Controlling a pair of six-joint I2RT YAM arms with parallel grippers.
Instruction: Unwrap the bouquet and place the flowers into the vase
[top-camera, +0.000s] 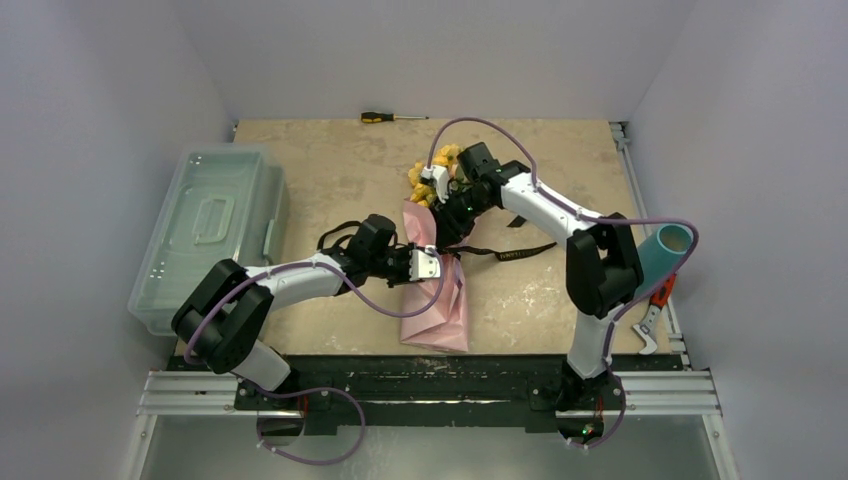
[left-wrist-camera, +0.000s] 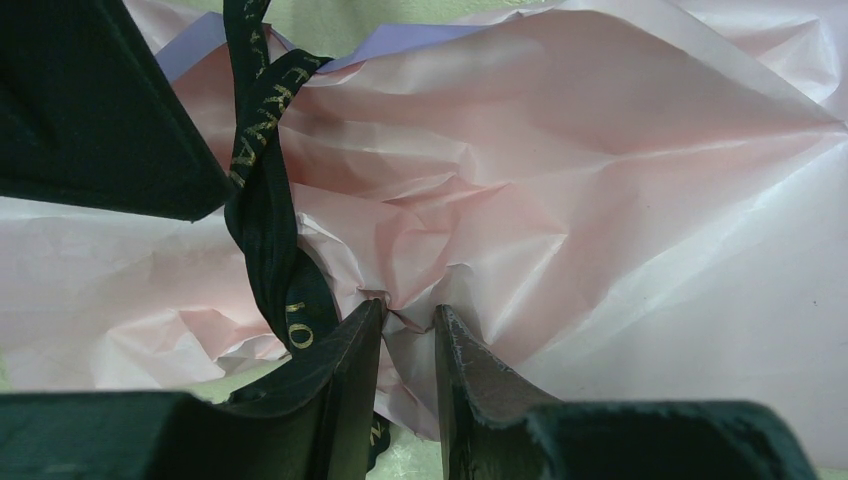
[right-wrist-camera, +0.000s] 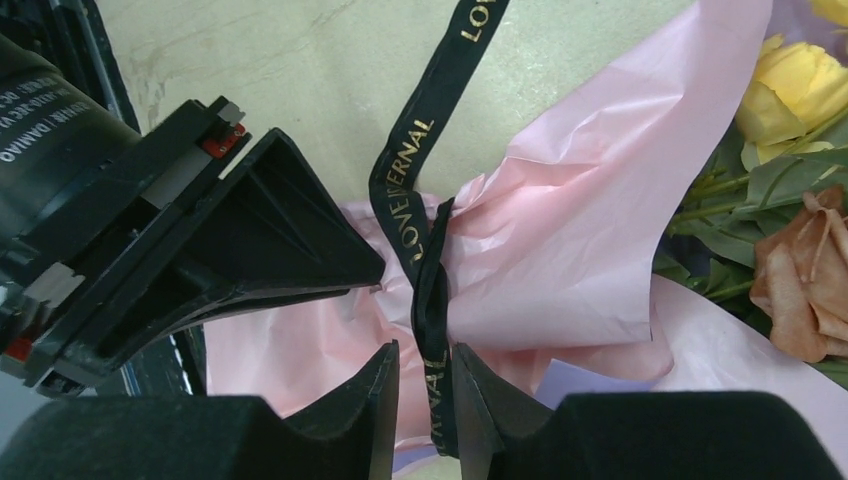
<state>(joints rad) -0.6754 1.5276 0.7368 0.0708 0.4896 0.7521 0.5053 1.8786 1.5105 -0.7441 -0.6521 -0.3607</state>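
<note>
We count one bouquet (top-camera: 440, 305) lying in the middle of the table (top-camera: 330, 170) and one vase (top-camera: 665, 250) at its right edge, bare surface between them. The left gripper (left-wrist-camera: 405, 315) pinches the pink paper (left-wrist-camera: 560, 180). The right gripper (right-wrist-camera: 425, 350) straddles the one black ribbon (right-wrist-camera: 430, 270) (whether clamped, we cannot tell).

Left arm (top-camera: 300, 278) reaching right, left claw (left-wrist-camera: 408, 325) pinched nearly closed, right arm (top-camera: 545, 205) reaching left, right claw (right-wrist-camera: 425, 365) slightly parted.

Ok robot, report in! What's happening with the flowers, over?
Left gripper pinching the pink paper. Right gripper open, astride the black ribbon. Flowers wrapped, ribbon wound round the wrap. Vase off at right edge.
</note>
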